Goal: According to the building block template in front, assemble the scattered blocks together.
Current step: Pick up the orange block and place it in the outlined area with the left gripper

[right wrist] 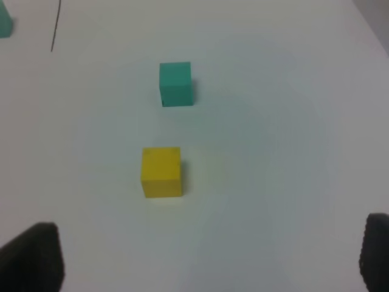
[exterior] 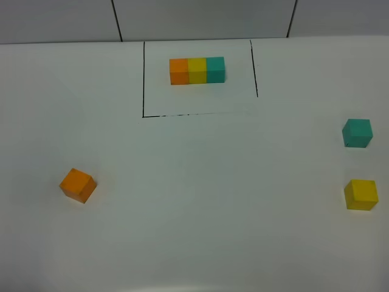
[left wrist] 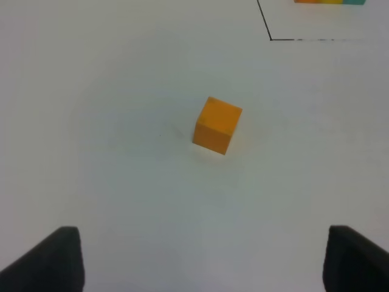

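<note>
The building block template (exterior: 197, 70) is an orange-yellow-teal row inside a black drawn outline at the table's far middle. An orange cube (exterior: 78, 185) lies alone at the left; in the left wrist view the orange cube (left wrist: 217, 125) sits well ahead of my left gripper (left wrist: 200, 258), whose fingers stand wide apart, empty. At the right lie a teal cube (exterior: 357, 132) and a yellow cube (exterior: 361, 194). The right wrist view shows the yellow cube (right wrist: 161, 171) nearer and the teal cube (right wrist: 176, 84) beyond, ahead of my open, empty right gripper (right wrist: 206, 258). Neither arm appears in the high view.
The white table (exterior: 200, 213) meets a grey panelled wall (exterior: 200, 18) at the back. The black outline (exterior: 143, 79) frames the template on three sides. A corner of that outline (left wrist: 271, 38) shows in the left wrist view.
</note>
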You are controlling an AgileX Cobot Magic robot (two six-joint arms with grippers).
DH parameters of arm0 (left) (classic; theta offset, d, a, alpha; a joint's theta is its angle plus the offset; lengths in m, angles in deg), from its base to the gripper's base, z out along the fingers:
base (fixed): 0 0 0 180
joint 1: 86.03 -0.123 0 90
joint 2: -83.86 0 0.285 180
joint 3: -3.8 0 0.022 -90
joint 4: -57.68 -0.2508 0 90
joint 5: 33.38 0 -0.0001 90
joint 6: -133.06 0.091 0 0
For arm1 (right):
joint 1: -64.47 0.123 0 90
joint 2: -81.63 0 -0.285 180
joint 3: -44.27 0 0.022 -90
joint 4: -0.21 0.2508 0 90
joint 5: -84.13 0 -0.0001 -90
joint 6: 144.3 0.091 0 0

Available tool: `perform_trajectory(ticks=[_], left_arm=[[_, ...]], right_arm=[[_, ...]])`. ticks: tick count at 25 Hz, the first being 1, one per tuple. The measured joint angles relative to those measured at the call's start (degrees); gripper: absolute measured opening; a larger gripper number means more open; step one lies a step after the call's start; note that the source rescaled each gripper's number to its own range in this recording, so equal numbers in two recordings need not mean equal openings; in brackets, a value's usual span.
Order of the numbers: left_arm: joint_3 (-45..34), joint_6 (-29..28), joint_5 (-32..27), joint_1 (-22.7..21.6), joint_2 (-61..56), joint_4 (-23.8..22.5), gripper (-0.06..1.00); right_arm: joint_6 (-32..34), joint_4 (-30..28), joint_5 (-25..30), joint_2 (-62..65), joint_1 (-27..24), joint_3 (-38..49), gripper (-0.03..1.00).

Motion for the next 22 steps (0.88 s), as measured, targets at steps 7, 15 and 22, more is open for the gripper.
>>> perform_trajectory(ticks=[7,15,22], left_arm=[[0.0,0.0,0.0,0.0,0.0,0.0,1.00],[0.0,0.0,0.0,0.0,0.0,0.0,1.00],[0.0,0.0,0.0,0.0,0.0,0.0,1.00]], right_arm=[[0.0,0.0,0.0,0.0,0.0,0.0,1.00],[0.0,0.0,0.0,0.0,0.0,0.0,1.00],[0.0,0.0,0.0,0.0,0.0,0.0,1.00]])
